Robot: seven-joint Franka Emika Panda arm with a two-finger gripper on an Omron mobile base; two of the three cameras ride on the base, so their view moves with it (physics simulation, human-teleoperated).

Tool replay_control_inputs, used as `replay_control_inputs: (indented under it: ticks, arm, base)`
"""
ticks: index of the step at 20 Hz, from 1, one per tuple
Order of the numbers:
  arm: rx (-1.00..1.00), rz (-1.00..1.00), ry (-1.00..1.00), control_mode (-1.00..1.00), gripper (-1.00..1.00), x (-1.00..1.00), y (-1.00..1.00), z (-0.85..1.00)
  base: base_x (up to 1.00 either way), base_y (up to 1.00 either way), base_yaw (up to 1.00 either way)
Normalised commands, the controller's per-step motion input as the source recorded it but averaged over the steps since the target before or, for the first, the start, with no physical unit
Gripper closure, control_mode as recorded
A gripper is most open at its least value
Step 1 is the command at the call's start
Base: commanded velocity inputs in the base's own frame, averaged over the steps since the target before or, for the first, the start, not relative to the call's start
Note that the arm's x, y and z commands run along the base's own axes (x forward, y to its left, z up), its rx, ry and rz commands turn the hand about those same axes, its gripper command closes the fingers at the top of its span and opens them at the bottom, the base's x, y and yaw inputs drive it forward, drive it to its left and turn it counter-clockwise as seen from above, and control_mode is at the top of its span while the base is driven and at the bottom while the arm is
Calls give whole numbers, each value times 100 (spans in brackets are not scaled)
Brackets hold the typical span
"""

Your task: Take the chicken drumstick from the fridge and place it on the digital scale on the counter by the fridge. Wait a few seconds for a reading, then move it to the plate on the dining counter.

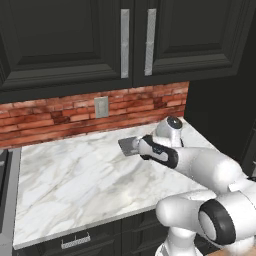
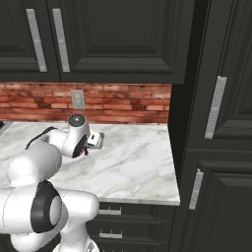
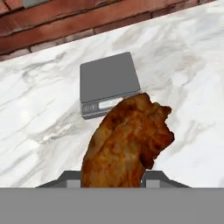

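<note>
Marble counter [image 3: 39,118] w/ red brick behind is carrying the digital scale [image 3: 108,81], flat & bare. Gripper [image 3: 113,183] is clamping the chicken drumstick [image 3: 127,140] above the marble; its long axis is pointing up-frame toward the scale. Scale is lying just ahead of the meat's tip, slightly left, so prob a short fwd reach, then lower.
</note>
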Motion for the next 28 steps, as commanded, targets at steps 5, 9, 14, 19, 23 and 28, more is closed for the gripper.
replay_control_inputs:
  ticks: [5, 9, 14, 19, 23, 28]
  arm:
    - [-1, 0, 0, -100, 100, -100, -28, 99]
    - [-9, 0, 0, -100, 100, -100, -27, 100]
    - [-13, 1, 1, -100, 100, -99, -16, 95]
    - [-13, 3, 6, -100, 100, -90, 2, 84]
    - [-2, 4, 1, -100, 100, -76, 13, 16]
    - [0, 3, -1, -100, 100, -52, 0, -7]
  base:
    - [0, 0, 0]
    - [0, 0, 0]
    - [0, 0, 0]
    - [0, 0, 0]
    - [0, 0, 0]
    - [0, 0, 0]
